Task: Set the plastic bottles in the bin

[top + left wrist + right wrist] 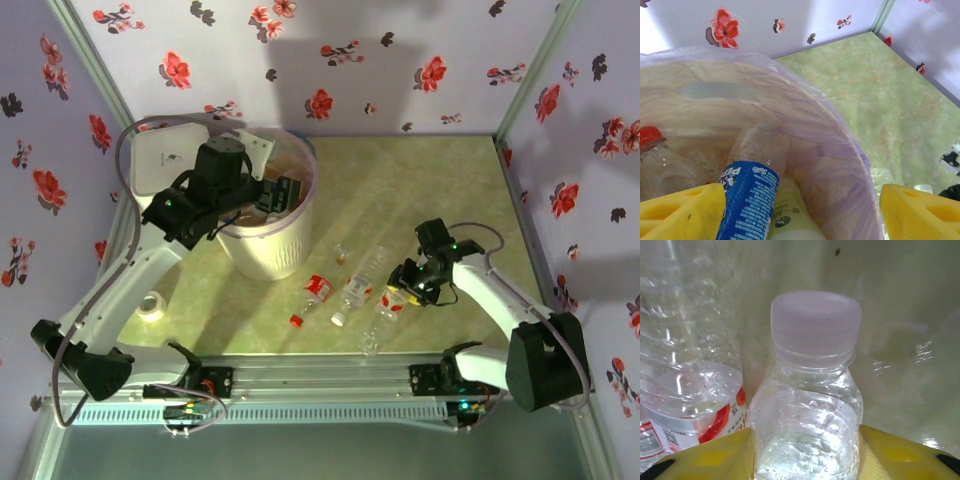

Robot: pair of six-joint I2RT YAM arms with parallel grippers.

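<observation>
Clear thin plastic w/ a pale ribbed screw cap: small clear bottle (807, 415), clamped at the body by the right gripper (807, 456), yellow pads (715, 455) pressed to both sides just below the shoulder. Down at the green marbled table (430, 180), front-right, beside a larger clear bottle with red-and-white label (690, 350). A few more loose nearby, incl. a crushed red-label bottle (316, 290). Round cream-white bin with pinkish liner (262, 250) at left-centre, well apart from that cluster. Over its mouth, left gripper (288, 193) — spread wide, nothing held. Inside, a blue-label bottle (747, 205) and a red-capped bottle (652, 150). Prob. very light, empty, smooth — likely to flex or squirt out if squeezed hard. Best taken near the stiffer neck/shoulder, moderate grip.
</observation>
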